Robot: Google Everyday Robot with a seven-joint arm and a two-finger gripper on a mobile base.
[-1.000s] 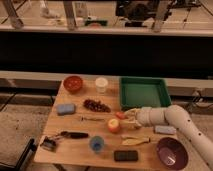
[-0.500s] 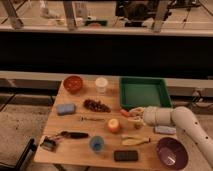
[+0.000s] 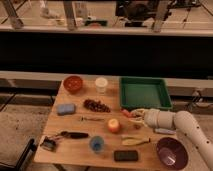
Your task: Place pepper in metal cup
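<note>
The pepper [image 3: 126, 113], slim and red-orange, sits at the tips of my gripper [image 3: 132, 115], just in front of the green tray's near left corner. The gripper is shut on the pepper, and its white arm reaches in from the right. The metal cup is not visible anywhere on the table; it may be hidden behind the arm.
On the wooden table [image 3: 75, 125] are a green tray [image 3: 145, 92], white cup [image 3: 101, 84], red bowl [image 3: 73, 83], grapes [image 3: 96, 105], blue sponge [image 3: 65, 108], orange ball [image 3: 114, 125], blue cup [image 3: 96, 144], yellow banana-shaped item [image 3: 135, 141], purple bowl [image 3: 171, 152] and a black block [image 3: 125, 155].
The gripper has moved away from the orange ball toward the tray's front edge, and the pepper has gone with it.
</note>
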